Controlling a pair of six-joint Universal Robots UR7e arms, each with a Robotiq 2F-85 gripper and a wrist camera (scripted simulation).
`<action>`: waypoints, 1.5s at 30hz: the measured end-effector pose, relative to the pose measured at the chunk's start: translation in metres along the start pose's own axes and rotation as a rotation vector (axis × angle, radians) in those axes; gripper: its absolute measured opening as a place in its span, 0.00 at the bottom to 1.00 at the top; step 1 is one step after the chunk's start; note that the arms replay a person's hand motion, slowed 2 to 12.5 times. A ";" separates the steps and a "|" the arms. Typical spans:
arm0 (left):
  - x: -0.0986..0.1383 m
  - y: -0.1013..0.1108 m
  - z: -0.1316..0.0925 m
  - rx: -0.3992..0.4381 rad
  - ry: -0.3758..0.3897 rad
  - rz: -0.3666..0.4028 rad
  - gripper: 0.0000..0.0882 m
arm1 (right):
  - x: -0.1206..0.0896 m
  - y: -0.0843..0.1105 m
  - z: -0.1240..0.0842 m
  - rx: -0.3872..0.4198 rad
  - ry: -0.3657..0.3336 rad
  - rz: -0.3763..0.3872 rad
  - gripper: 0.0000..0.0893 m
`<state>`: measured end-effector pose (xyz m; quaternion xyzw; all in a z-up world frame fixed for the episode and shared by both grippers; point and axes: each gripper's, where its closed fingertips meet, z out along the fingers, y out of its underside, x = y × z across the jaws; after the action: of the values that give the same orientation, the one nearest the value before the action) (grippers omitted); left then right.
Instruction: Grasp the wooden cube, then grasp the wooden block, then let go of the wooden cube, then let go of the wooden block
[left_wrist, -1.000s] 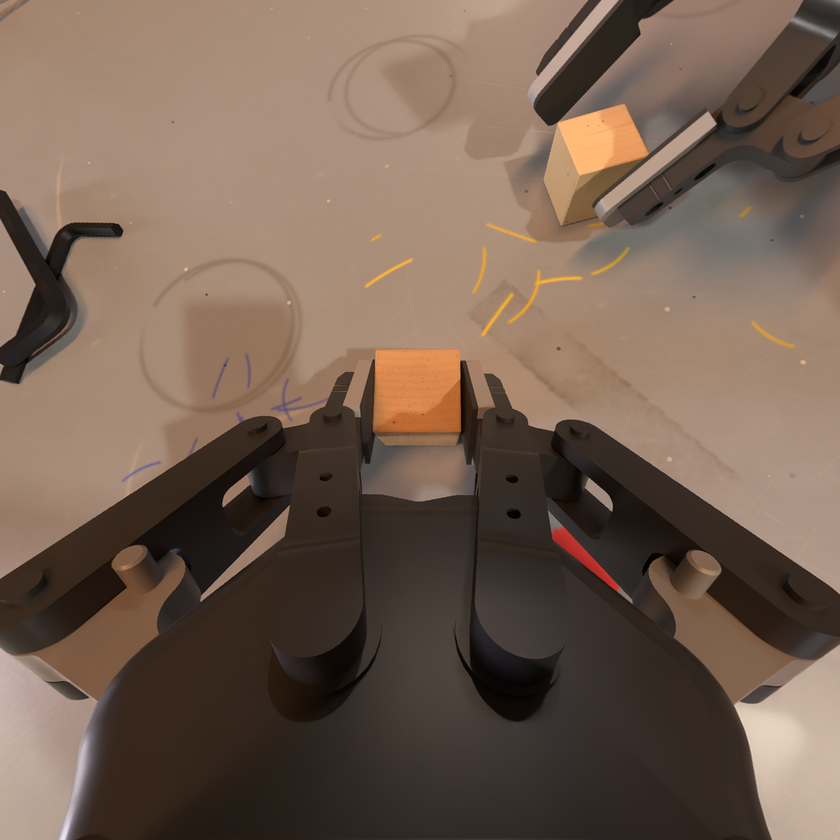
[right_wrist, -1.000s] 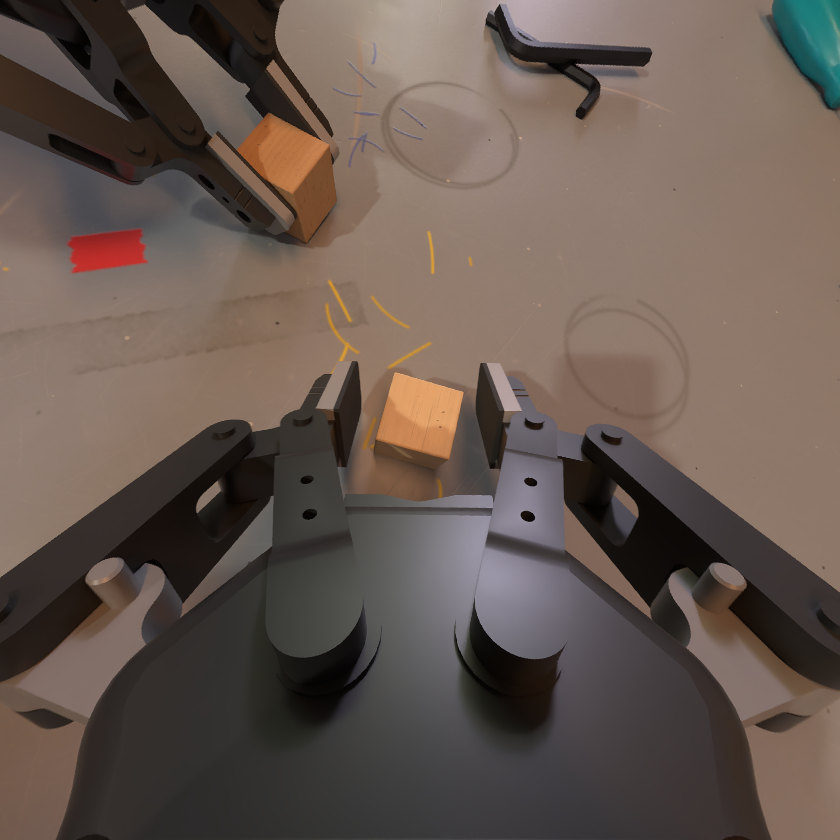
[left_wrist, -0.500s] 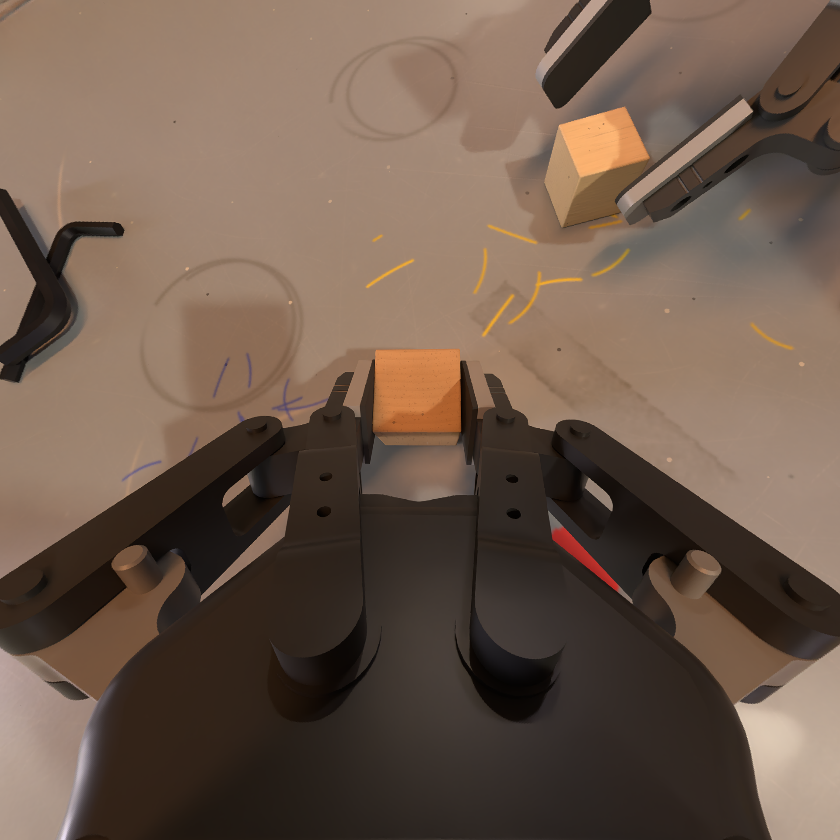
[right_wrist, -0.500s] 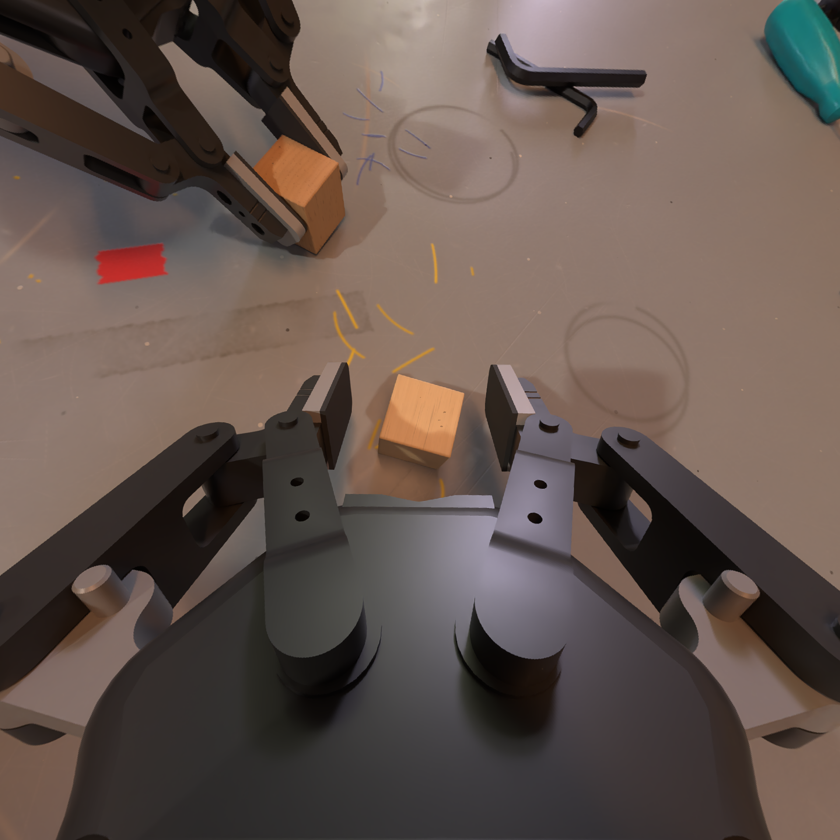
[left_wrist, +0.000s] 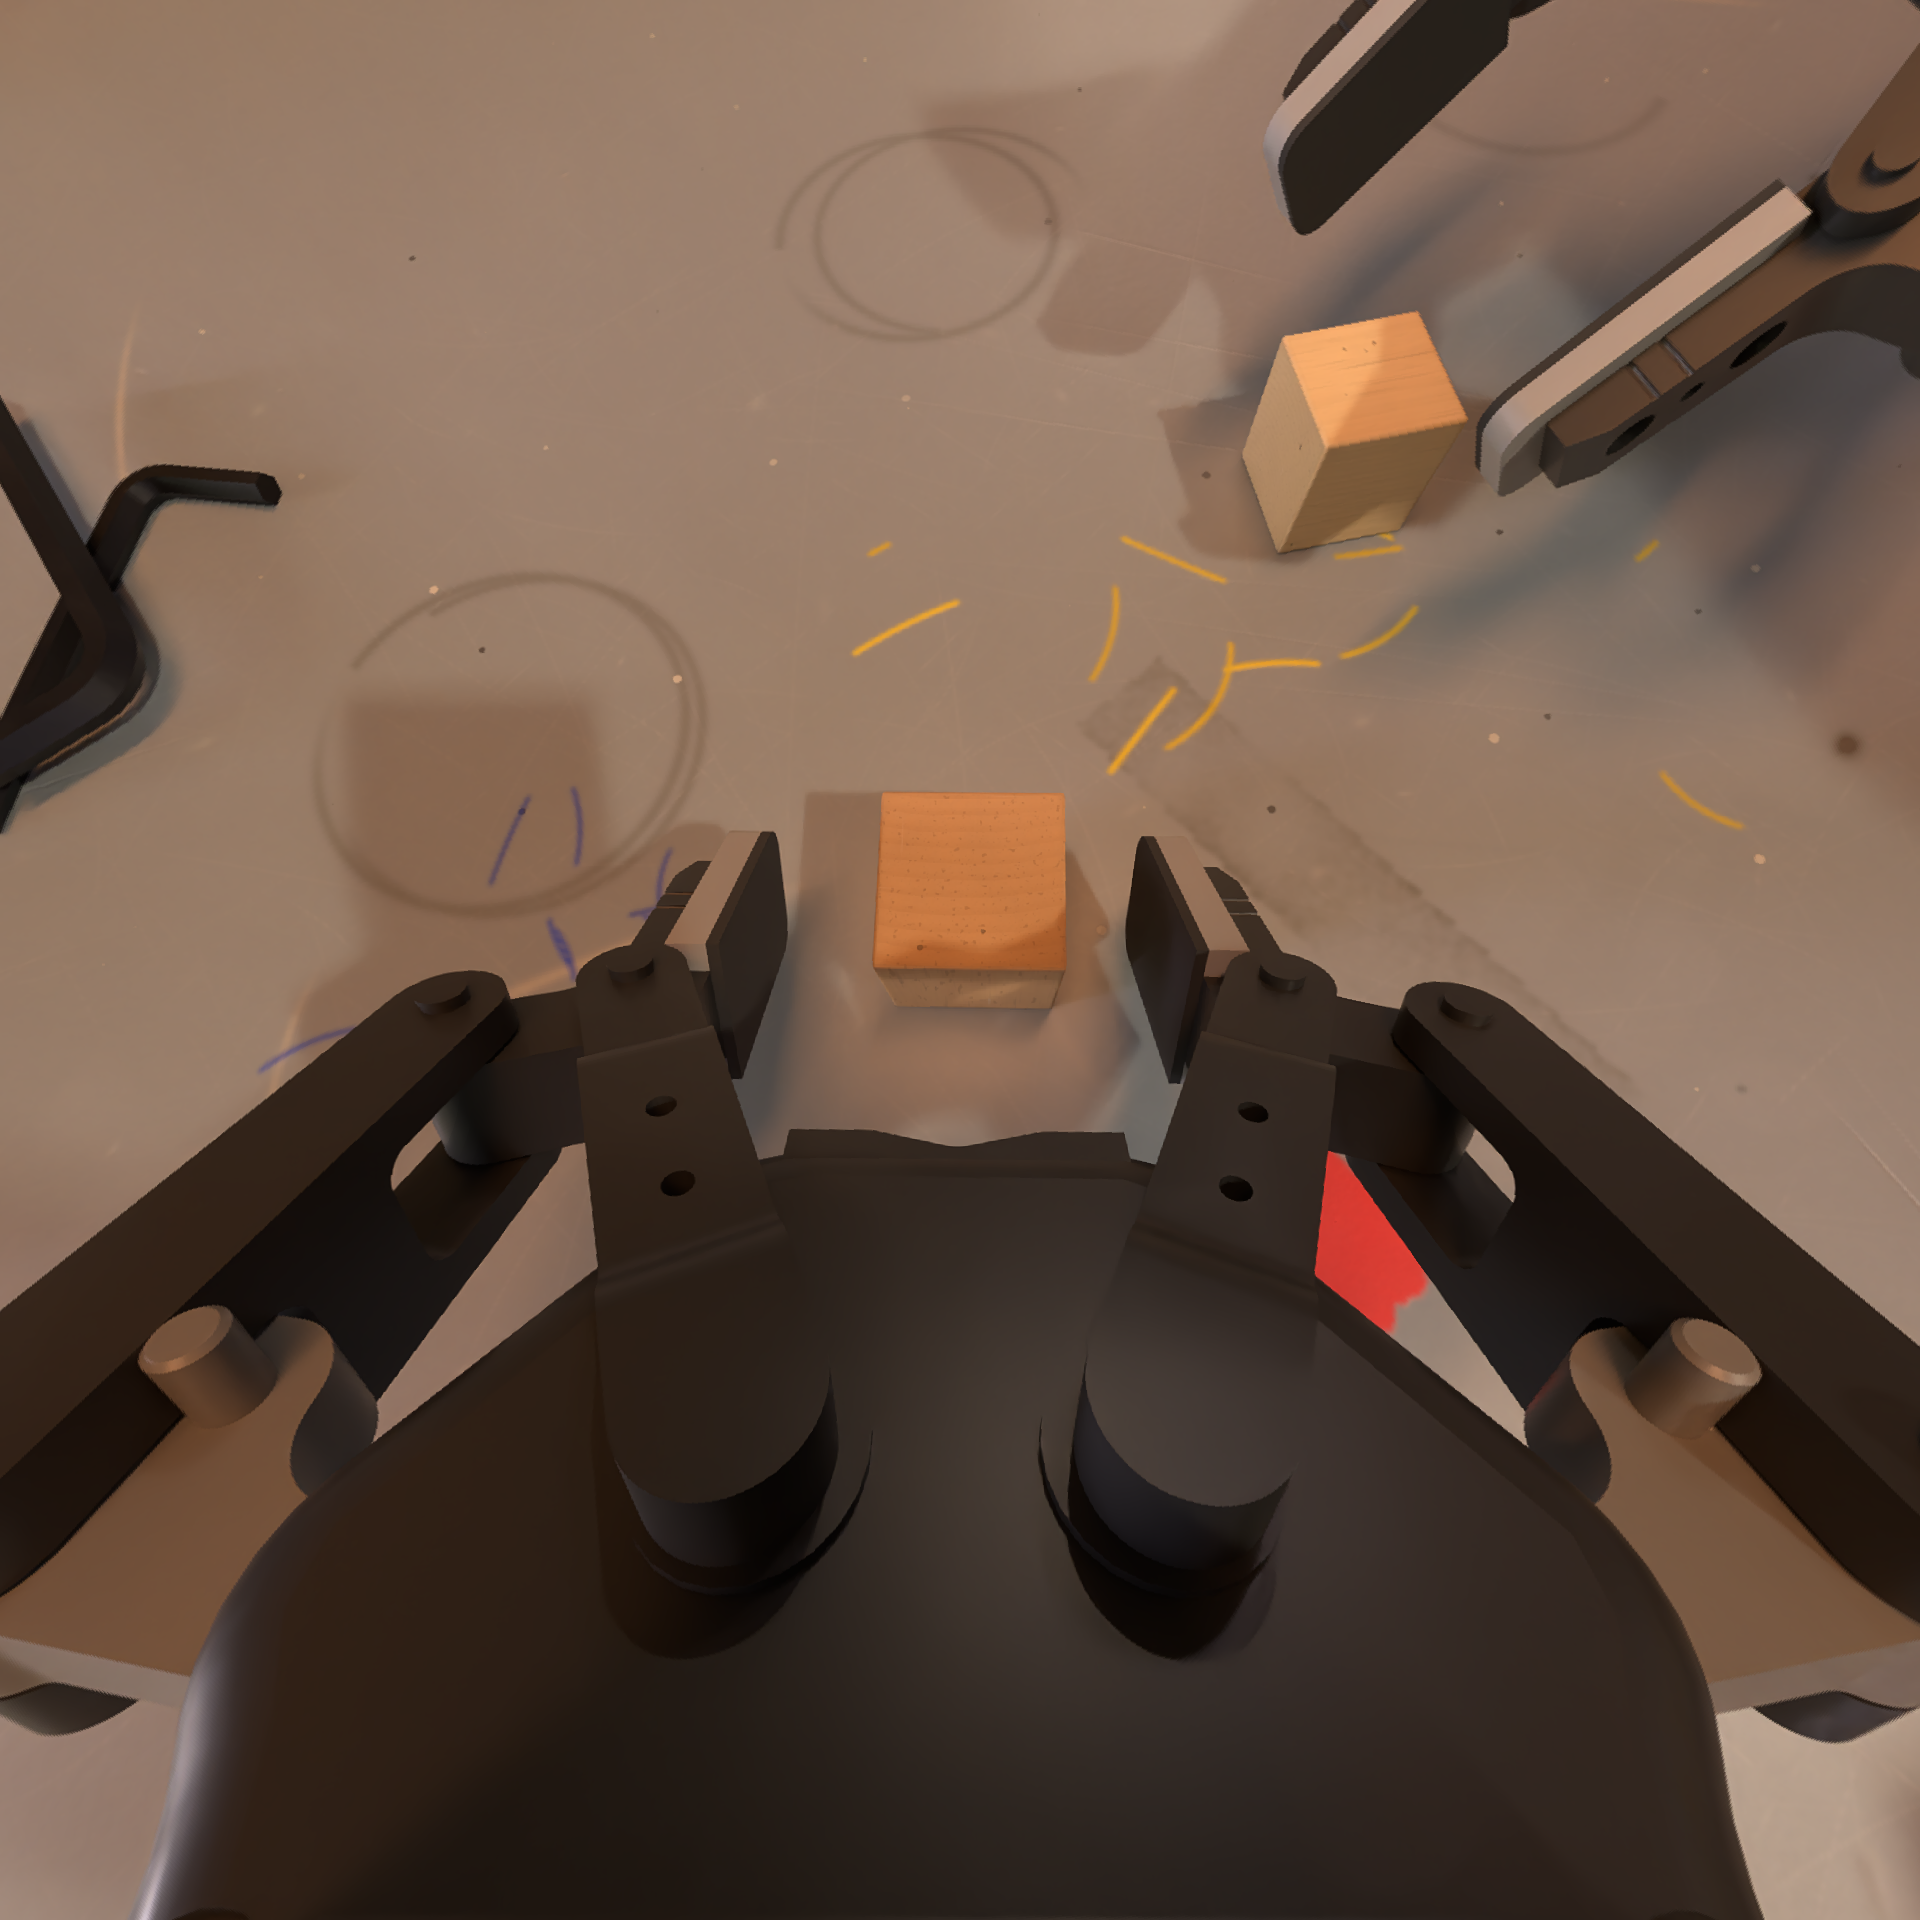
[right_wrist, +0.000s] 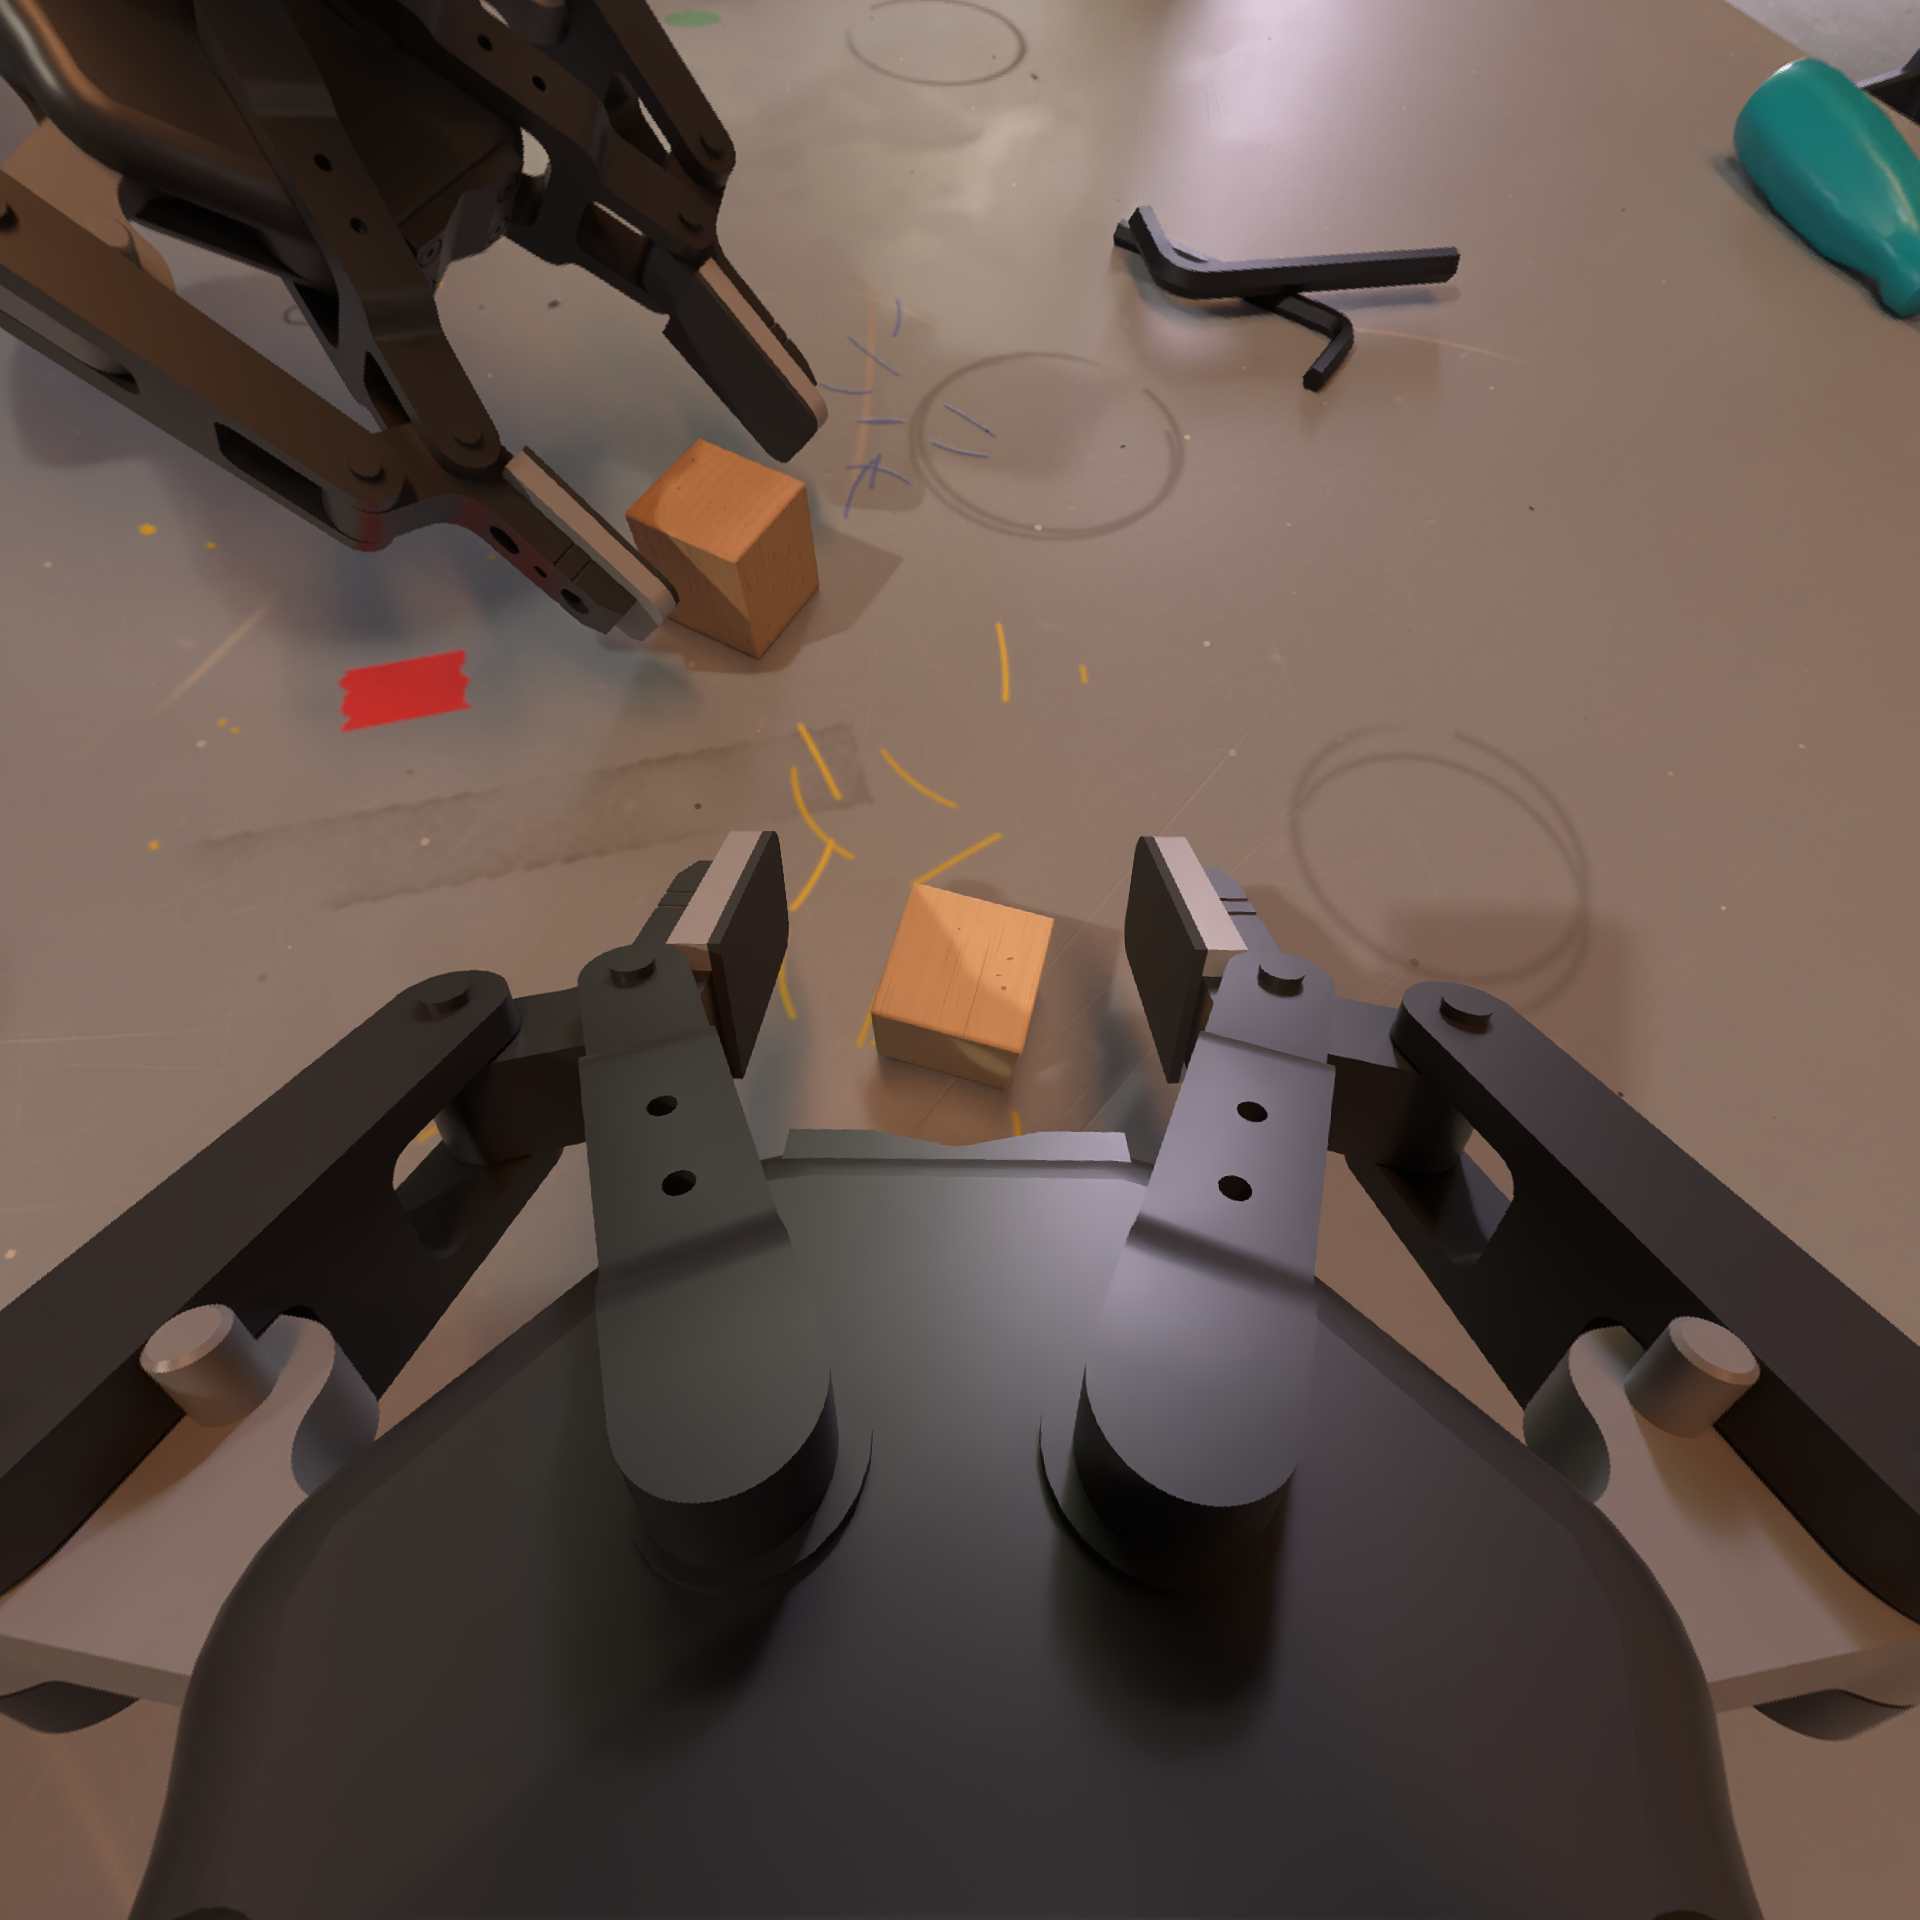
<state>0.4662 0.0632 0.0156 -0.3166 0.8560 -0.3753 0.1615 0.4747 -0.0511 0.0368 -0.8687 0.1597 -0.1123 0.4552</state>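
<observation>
Two wooden pieces rest on the table. The wooden block (left_wrist: 971, 883), orange on top, stands between the open fingers of my left gripper (left_wrist: 956, 883), with a gap on each side. It also shows in the right wrist view (right_wrist: 727, 540), with the left gripper (right_wrist: 712, 525) around it. The wooden cube (right_wrist: 961, 977) sits below and between the open fingers of my right gripper (right_wrist: 956, 873), untouched and turned slightly. In the left wrist view the cube (left_wrist: 1351, 426) stands at the upper right, with the right gripper (left_wrist: 1486, 301) raised above it.
Black hex keys (right_wrist: 1288, 281) lie at the far side and show at the left edge of the left wrist view (left_wrist: 62, 623). A teal handle (right_wrist: 1839, 177) lies at the far right. A red tape strip (right_wrist: 405, 688) lies on the table near the left gripper.
My left gripper has opened and let go of the wooden block, which stays in place. My right gripper has opened wider and lifted away from the cube.
</observation>
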 end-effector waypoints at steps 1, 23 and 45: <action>0.000 0.000 0.000 0.002 0.001 -0.004 0.67 | 0.000 -0.001 -0.001 0.006 -0.003 0.007 0.66; -0.003 -0.002 -0.004 0.029 0.024 -0.052 0.68 | 0.013 -0.007 -0.007 0.071 -0.001 0.111 0.61; -0.009 -0.018 -0.023 0.197 0.041 -0.112 0.65 | 0.029 -0.006 -0.008 0.079 0.080 0.149 0.47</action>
<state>0.4684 0.0727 0.0449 -0.3390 0.7991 -0.4723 0.1531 0.5000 -0.0652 0.0482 -0.8306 0.2375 -0.1190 0.4895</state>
